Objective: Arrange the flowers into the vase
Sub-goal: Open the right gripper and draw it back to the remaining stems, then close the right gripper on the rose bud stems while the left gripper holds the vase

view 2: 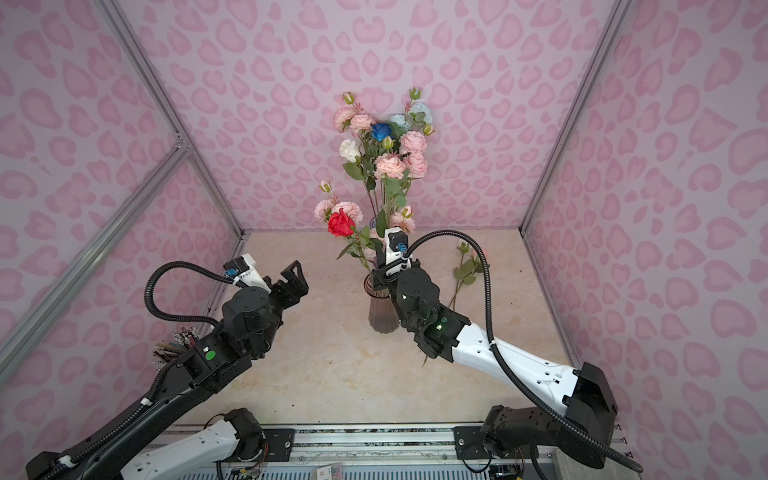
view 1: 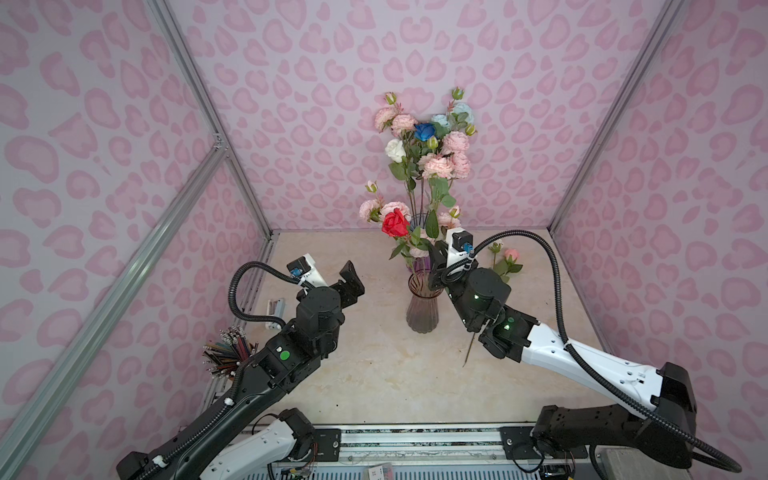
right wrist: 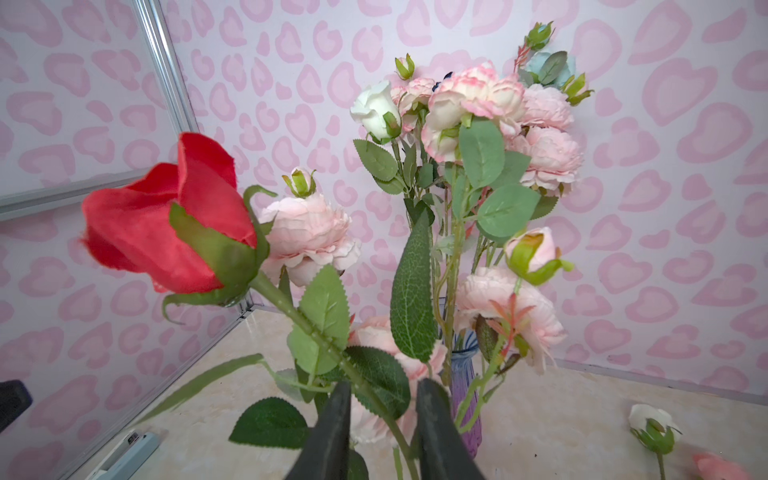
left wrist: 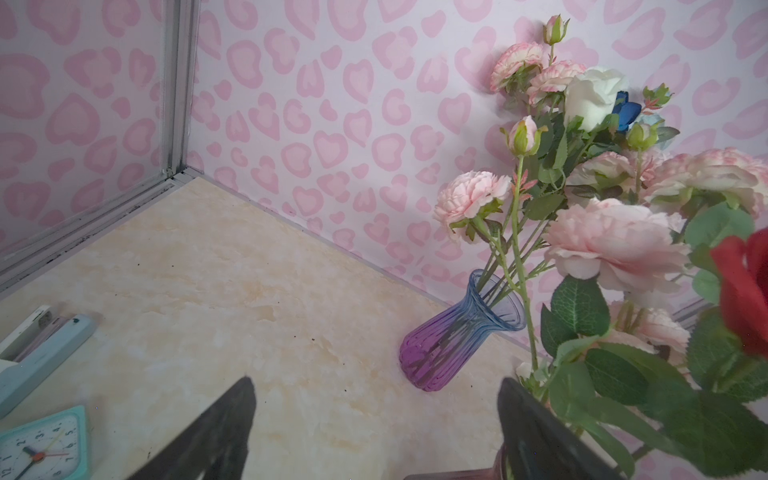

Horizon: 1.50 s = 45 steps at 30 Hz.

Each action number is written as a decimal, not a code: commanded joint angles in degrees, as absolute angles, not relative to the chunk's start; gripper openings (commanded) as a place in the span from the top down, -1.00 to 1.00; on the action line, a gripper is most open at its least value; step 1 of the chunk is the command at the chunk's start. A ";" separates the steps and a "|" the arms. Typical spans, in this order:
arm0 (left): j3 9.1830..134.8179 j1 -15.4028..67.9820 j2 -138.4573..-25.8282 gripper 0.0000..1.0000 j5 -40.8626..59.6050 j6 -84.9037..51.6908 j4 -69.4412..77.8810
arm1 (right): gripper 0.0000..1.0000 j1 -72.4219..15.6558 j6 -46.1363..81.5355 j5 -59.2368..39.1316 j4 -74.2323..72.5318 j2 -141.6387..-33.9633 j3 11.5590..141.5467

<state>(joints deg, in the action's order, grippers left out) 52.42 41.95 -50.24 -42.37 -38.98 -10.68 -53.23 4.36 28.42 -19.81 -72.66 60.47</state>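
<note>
Most of the flowers (view 1: 428,153) are stood in the blue-to-purple vase (left wrist: 453,336), a ribbed glass piece with a flared lip, placed near the middle of the far edge of the cream, marble-patterned counter (view 1: 374,374). Its full shape is given only in the left wrist view. In both top views it is largely masked by leaves and by the smoky mauve vase (view 1: 422,307), also ribbed, set just in front of it.

The red rose (right wrist: 166,224), cloth-petalled with frayed rims and a thorned green stem, is shown closest in the right wrist view. There the stem is passed between the fingers of the right claw (right wrist: 384,384), which are set a little apart, with a clear gap beside the stem, so nothing is pinched. Whether the stem's foot is inside the smoky mauve vase cannot be told.

Two loose flowers (view 1: 512,253), one white and one coral-pink, are laid flat toward the counter's right edge, their long stems passed under the right arm. They are missed by the left wrist view.

The left claw (left wrist: 376,380) is spread wide and empty over the counter, left of the vases. A turquoise clock (left wrist: 43,444) is shown by the left wrist view alone, beside a pale blue stapler (left wrist: 45,349). A bundle of coloured pencils (view 1: 226,351) by the left edge is seen only in the top views. The deep blue rose (view 1: 424,131) is plain there.
</note>
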 commanded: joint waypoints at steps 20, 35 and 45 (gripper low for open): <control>53.79 41.79 -52.63 -0.78 -32.90 -38.07 -10.59 | 0.37 -28.06 26.77 28.81 0.51 -61.43 45.66; 54.05 41.80 -52.14 -0.75 -30.06 -36.85 -10.03 | 0.38 -12.52 33.45 18.02 7.68 -75.06 49.63; 54.53 41.82 -54.62 -0.69 -17.34 -39.15 -9.38 | 0.41 -5.82 33.84 10.60 12.20 -91.94 57.58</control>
